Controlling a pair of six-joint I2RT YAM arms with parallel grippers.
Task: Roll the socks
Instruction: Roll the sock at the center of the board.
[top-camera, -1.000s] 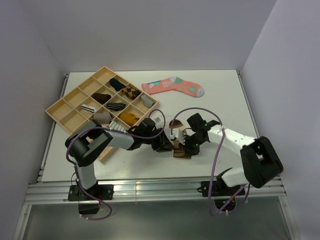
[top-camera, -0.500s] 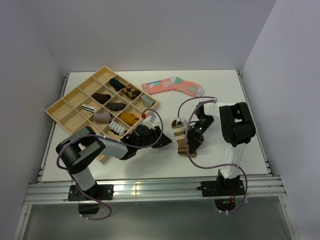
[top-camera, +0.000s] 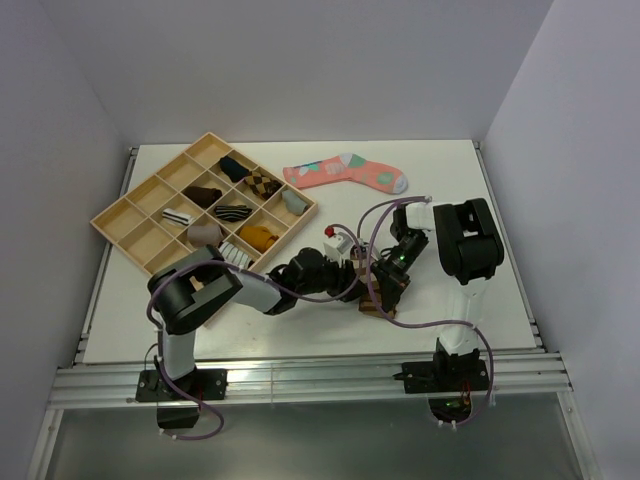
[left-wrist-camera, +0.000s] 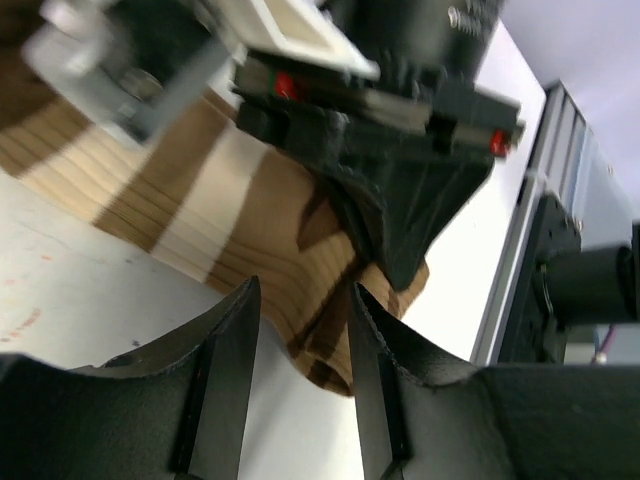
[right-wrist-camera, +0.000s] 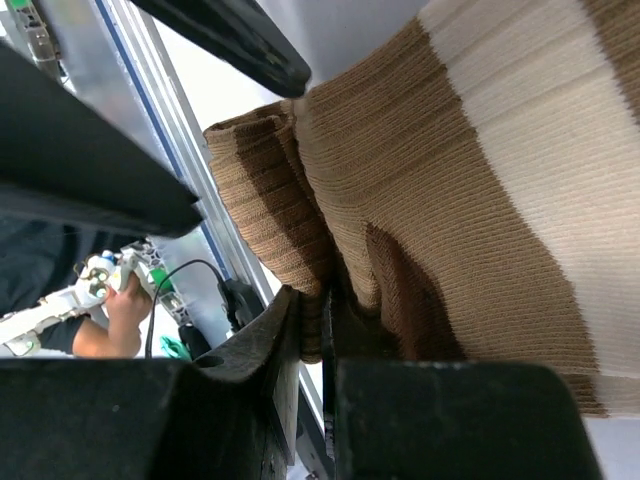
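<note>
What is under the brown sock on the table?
The white table shows around the edges of the brown sock. Whatever lies directly beneath it, including any second sock, is hidden by the sock itself.

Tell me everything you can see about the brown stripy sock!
The brown sock looks like soft ribbed knit, with dark brown, tan and cream bands. It lies on the white table between the two arms, and one end is bunched into folds. The right gripper is shut on one of those folds. The left gripper is open right at the folded end; whether it touches the sock cannot be told.
</note>
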